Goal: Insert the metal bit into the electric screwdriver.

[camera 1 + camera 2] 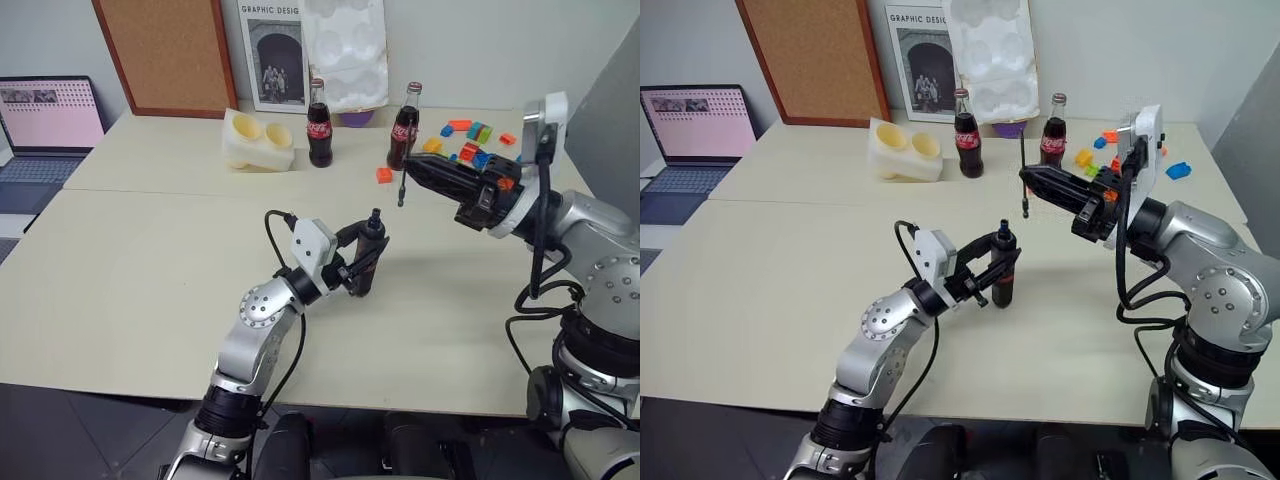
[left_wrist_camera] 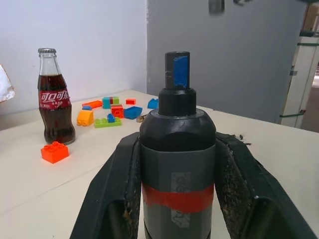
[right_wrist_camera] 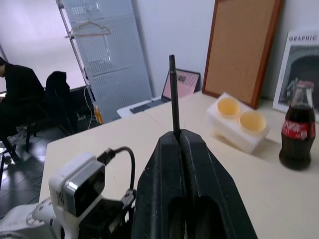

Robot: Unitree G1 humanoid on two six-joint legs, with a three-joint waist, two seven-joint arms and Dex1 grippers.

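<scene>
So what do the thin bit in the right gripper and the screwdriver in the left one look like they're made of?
The metal bit: probably steel, a dark grey, thin straight rod with a dull sheen. The electric screwdriver: seemingly matte black plastic, a moulded smooth body with a red band and a blue patch at the tip.

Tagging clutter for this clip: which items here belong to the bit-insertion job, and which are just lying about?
Belongs to the job:
- electric screwdriver, held upright in the left gripper
- metal bit, pinched in the right gripper

Lying about:
- two cola bottles
- toy bricks
- white foam tray
- laptop
- cork board
- poster
</scene>
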